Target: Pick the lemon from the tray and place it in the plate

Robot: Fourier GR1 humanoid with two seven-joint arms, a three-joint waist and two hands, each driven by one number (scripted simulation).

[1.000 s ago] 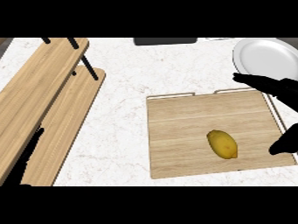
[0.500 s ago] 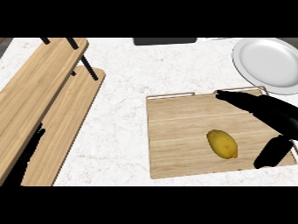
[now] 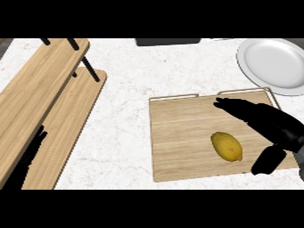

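Head view: the right hand (image 3: 273, 127) hovers over the wooden tray (image 3: 180, 133), fingers (image 3: 236, 107) and thumb (image 3: 267, 162) spread wide apart, holding nothing. The lemon (image 3: 227, 146) lies on the tray just left of the thumb. The white plate (image 3: 276, 66) sits far right.

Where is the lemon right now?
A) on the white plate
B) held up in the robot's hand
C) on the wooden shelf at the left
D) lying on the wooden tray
D: the lemon lies on the wooden tray, with the right hand open just beside it and the white plate bare.
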